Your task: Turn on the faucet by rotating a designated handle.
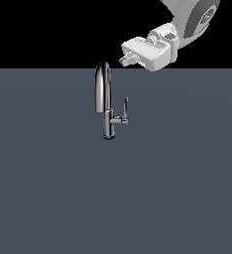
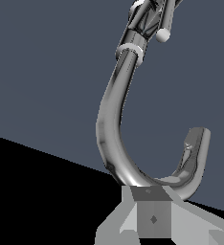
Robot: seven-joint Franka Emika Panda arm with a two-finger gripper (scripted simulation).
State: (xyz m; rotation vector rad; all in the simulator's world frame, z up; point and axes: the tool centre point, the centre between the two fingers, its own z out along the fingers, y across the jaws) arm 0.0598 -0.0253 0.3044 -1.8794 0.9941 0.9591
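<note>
Tool (image 2: 153,217) nearest your wrist view, clear of arch of faucet (image 1: 104,99); open or closed, can't tell. Faucet upright mid-desk (image 1: 48,188). Handle (image 1: 125,110) on exterior view's right of stem, untouched.

faucet (image 1: 106,101) on floor (image 1: 48,188), handle (image 1: 125,108) on its right (exterior view), gripper (image 1: 125,58) above

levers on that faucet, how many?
1. The handle stands upright on a short stub off the stem of the faucet, on the exterior view's right, below the gripper. The stem's far side is hidden, so another cannot be ruled out.
</note>
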